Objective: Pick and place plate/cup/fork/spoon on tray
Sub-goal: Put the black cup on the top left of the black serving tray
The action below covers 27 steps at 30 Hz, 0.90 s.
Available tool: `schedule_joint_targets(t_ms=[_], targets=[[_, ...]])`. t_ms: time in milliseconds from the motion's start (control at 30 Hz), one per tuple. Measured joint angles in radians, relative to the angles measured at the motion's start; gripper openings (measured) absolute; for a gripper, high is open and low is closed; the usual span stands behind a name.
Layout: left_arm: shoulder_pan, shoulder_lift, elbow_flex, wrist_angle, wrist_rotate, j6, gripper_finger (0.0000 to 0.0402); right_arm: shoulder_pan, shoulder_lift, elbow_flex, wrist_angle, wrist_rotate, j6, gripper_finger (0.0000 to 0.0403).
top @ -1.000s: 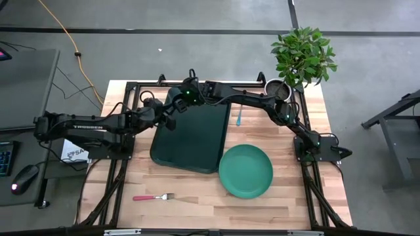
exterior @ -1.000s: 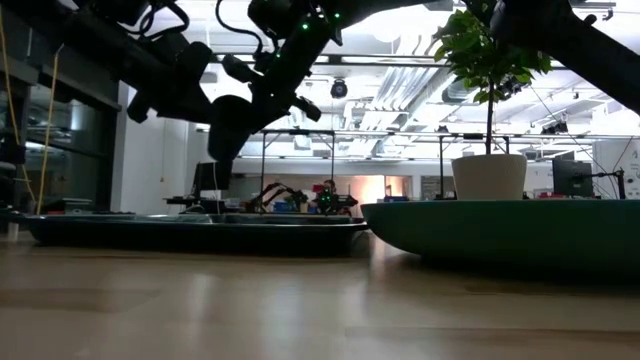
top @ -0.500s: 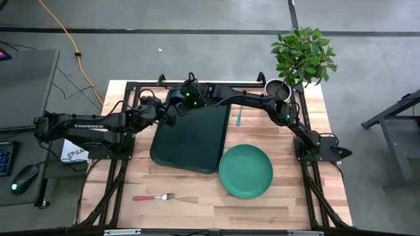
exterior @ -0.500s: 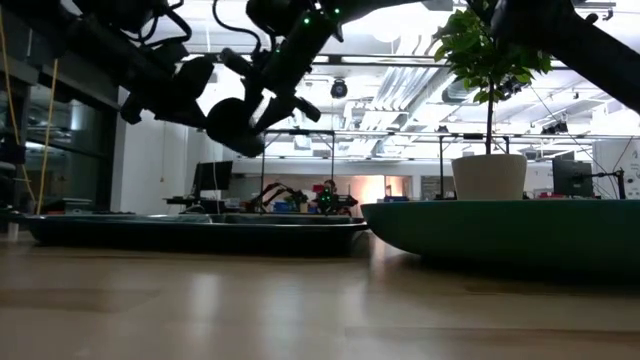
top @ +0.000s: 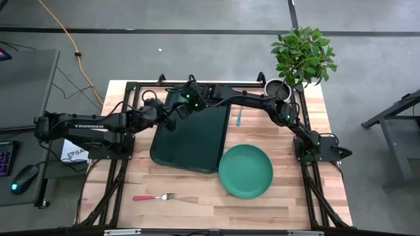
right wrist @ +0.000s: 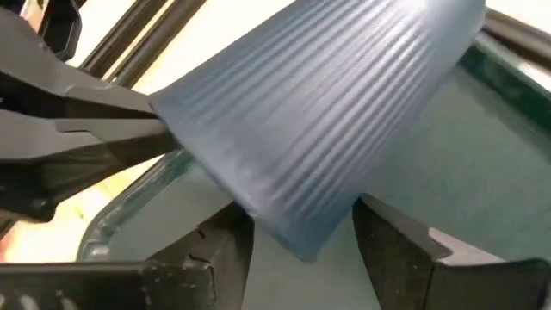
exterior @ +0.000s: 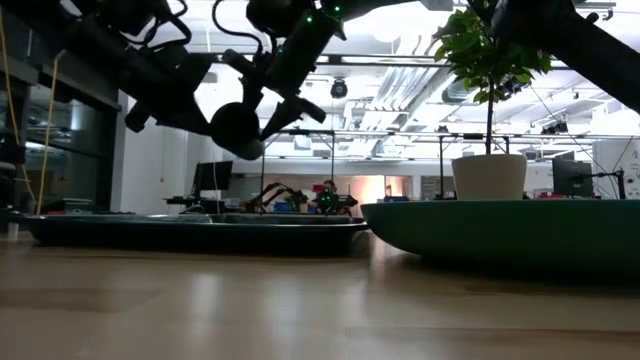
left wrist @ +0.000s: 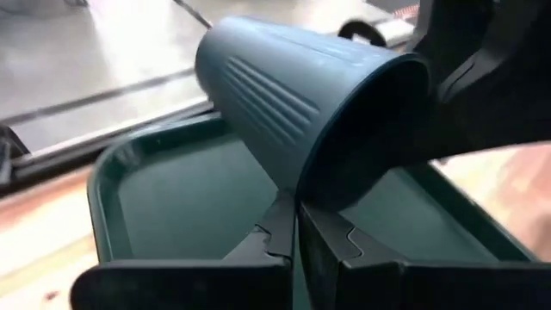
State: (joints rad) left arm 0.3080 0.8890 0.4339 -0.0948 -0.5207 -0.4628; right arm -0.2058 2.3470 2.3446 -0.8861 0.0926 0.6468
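One cup point(left wrist: 301, 103) – left claw point(left wrist: 297, 232) clamped on its rim, right claw point(right wrist: 301, 232) apart around it, one tray point(top: 190, 134) below, one plate point(top: 245, 171).

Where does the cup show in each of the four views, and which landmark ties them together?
High view: the cup is barely visible between the two grippers, over the tray's far left corner.
Low view: dark round shape, upper left, hanging above the tray.
Left wrist view: upper centre, tilted, rim pinched by the left gripper.
Right wrist view: fills the centre, between the right gripper's open fingers.
Shared landmark: the tray.
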Motion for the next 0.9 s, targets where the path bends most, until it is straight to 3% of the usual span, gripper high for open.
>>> schedule_joint_targets(t_ms=[200, 567, 700, 900], targets=[[-0.002, 0.000, 0.000, -0.109, 0.092, -0.061, 0.0000, 0.001, 0.000, -0.036, -0.020, -0.114, 0.028, 0.0153], [0.005, -0.001, 0.000, -0.194, 0.406, -0.211, 0.0000, -0.003, 0.000, -0.043, -0.063, -0.409, 0.027, 0.0140], [0.028, -0.001, 0.000, -0.232, 0.443, -0.239, 0.0000, -0.008, 0.000, -0.041, -0.044, -0.509, 0.003, 0.0140], [0.058, -0.001, 0.001, -0.238, 0.456, -0.242, 0.0000, -0.021, 0.001, -0.018, -0.015, -0.541, -0.020, 0.0140]])
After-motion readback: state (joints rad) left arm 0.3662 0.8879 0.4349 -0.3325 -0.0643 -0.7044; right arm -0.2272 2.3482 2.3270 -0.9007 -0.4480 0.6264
